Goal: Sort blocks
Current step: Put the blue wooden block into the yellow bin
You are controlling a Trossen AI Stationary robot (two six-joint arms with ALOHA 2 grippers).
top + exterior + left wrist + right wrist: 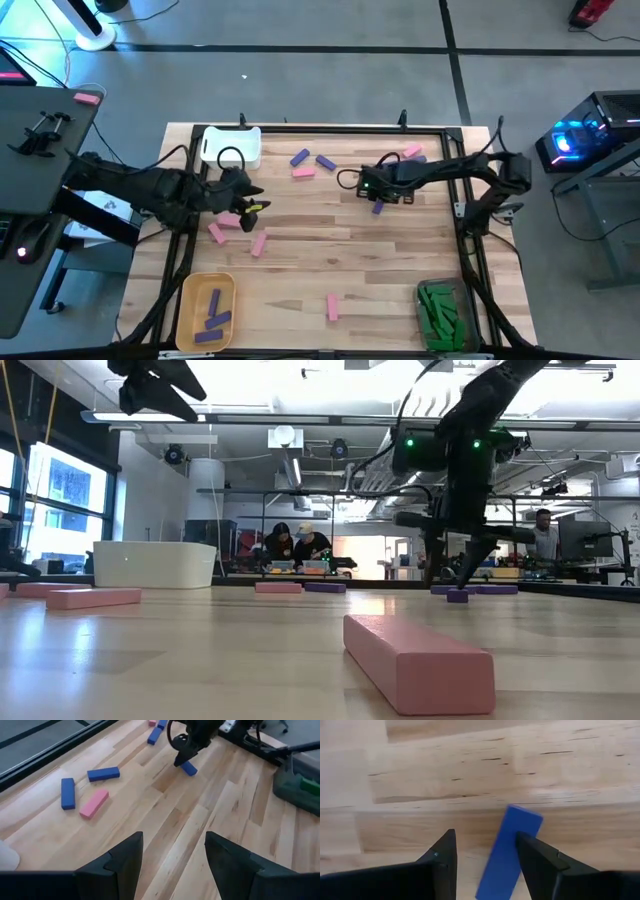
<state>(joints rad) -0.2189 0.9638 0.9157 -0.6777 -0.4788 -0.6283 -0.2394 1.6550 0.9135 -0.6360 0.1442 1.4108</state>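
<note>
The right wrist view shows the small flat purple-blue rectangular block (510, 851) lying slantwise on the pale wooden plank counter (470, 780), between the spread fingers of the open right claw (485, 865), against one finger. From above, the open, empty left claw (252, 200) hovers over pink blocks.

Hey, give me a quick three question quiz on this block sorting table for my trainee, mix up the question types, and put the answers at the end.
1. True or false: the yellow bin holds green blocks.
2. The right gripper is lowered around a block. Which colour is it? A pink, B purple, C green.
3. Fill in: the left gripper is open and holds ____.

Key: 1 false, it holds purple blocks. 2 B. 3 nothing.
</note>
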